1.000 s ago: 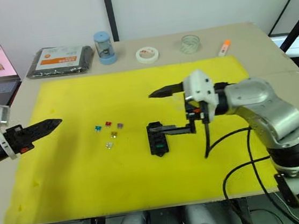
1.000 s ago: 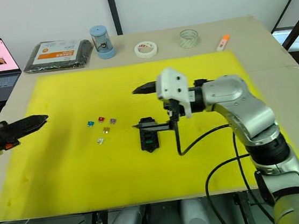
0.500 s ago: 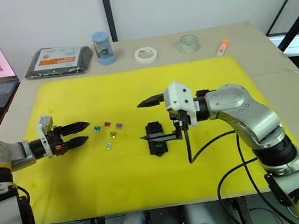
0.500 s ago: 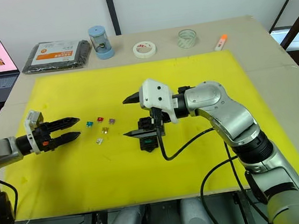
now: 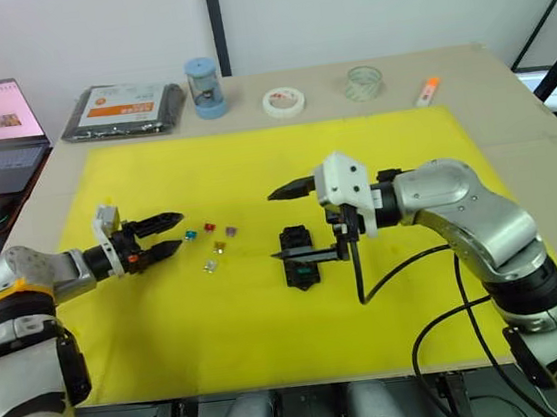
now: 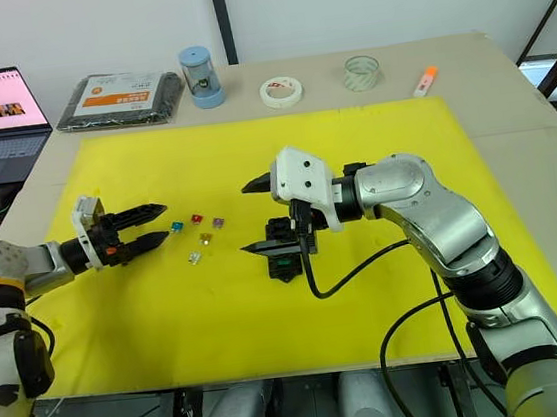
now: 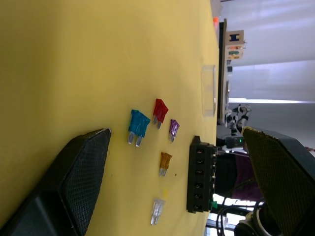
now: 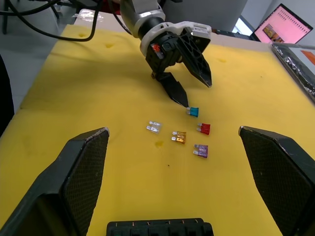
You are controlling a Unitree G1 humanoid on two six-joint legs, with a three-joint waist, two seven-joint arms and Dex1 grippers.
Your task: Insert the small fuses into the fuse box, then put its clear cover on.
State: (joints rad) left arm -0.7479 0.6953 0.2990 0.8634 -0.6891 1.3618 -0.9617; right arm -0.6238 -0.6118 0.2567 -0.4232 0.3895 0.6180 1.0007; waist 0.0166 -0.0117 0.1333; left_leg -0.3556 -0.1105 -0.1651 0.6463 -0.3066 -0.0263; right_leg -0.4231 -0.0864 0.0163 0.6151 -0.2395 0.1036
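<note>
The left claw (image 6: pixel 150 226), fingers spread, has closed in on the blue fuse (image 6: pixel 176 226) left of the fuse box (image 6: pixel 281 248), so a pick looks imminent. The right claw (image 6: pixel 256 214) stays spread wide over the fuse box.

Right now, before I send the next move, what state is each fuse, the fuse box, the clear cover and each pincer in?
Left pincer: open, empty, tips beside the blue fuse.
Right pincer: open, empty, over the fuse box.
Blue fuse: loose on the mat.
Red fuse: loose.
Purple fuse: loose.
Amber fuse: loose.
Clear fuse: loose.
Fuse box: uncovered, one green fuse seated.
Clear cover: off, lying on the mat.
</note>
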